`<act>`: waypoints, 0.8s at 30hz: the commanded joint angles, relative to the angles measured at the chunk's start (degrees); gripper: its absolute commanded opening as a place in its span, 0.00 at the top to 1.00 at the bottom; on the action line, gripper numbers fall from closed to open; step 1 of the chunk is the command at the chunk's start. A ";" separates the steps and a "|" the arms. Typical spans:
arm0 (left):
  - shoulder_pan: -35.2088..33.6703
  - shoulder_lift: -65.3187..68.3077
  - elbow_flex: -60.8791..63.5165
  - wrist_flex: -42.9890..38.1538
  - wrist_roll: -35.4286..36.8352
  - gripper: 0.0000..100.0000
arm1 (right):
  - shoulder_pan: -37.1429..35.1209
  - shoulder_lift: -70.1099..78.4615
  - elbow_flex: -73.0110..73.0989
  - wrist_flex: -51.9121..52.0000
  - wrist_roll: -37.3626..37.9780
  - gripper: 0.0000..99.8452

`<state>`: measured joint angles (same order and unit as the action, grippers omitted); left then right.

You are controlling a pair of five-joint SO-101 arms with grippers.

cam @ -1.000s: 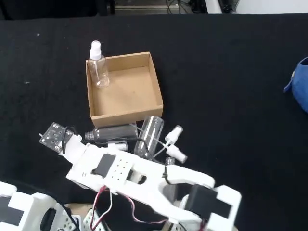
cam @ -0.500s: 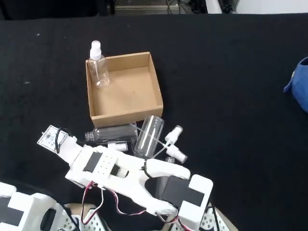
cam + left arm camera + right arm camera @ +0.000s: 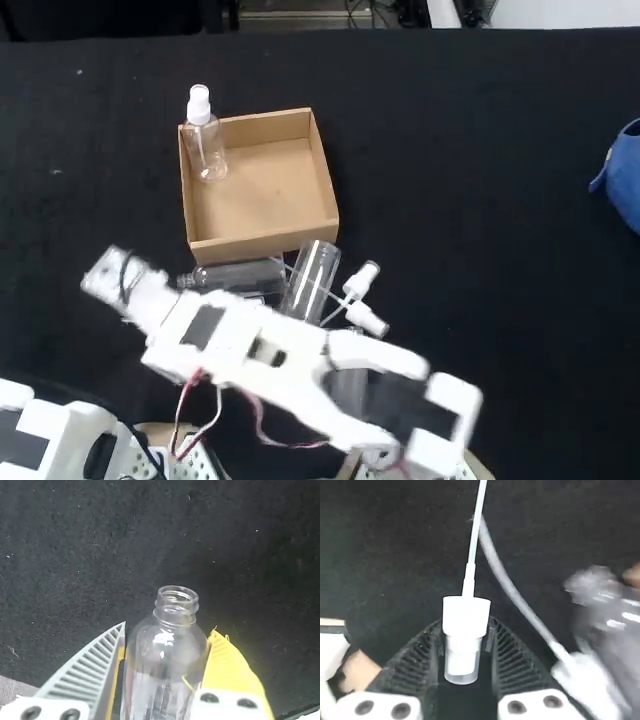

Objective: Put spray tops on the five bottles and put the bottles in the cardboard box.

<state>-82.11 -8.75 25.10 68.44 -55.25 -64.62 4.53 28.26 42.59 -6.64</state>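
Observation:
My left gripper [image 3: 167,630] is shut on a clear, uncapped bottle [image 3: 170,650], its open neck pointing away over the black cloth. My right gripper [image 3: 465,630] is shut on a white spray top [image 3: 465,617], whose dip tube [image 3: 477,520] points away from it. The cardboard box [image 3: 262,240] stands left of centre on the table. A capped bottle [image 3: 205,140] stands upright in its far left corner. Two clear bottles [image 3: 235,275] [image 3: 312,278] and loose spray tops [image 3: 365,275] lie just in front of the box. A white arm [image 3: 250,345] stretches across in front of them.
Another spray top's tube [image 3: 510,590] and a blurred clear bottle [image 3: 605,605] lie close beside my right gripper. A blue object [image 3: 620,185] sits at the right edge of the table. Black cloth [image 3: 480,150] covers the table.
The white arm in the high view has shifted and is blurred; its rear joint has moved right. Its wrist end stays left of the lying bottles. The box and bottles have not moved.

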 commanded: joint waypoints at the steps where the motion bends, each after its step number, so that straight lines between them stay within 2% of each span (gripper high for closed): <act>1: 1.27 -1.58 -2.86 3.16 0.62 0.97 | 7.30 -16.22 0.84 8.26 3.78 0.99; 5: 4.88 -5.63 -3.38 9.14 2.37 0.97 | 10.46 -29.58 6.37 14.51 10.73 0.99; 9: 11.30 -13.71 -1.98 10.81 9.41 0.97 | 19.60 -41.54 10.77 19.60 14.33 0.99; 13: 22.46 -23.56 2.77 10.46 16.97 0.97 | 34.29 -51.56 13.41 23.91 14.59 0.99; 18: 42.77 -34.81 7.43 9.93 27.87 0.97 | 55.56 -60.88 16.48 28.31 14.59 0.99; 21: 55.08 -40.70 9.89 6.42 34.55 0.97 | 69.98 -63.34 20.53 27.96 14.77 0.99; 24: 65.19 -45.27 13.58 1.41 38.68 0.97 | 82.11 -62.81 25.01 24.97 18.73 0.99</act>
<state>-31.30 -46.90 36.26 75.56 -22.37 -0.09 -56.75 49.54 70.29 7.96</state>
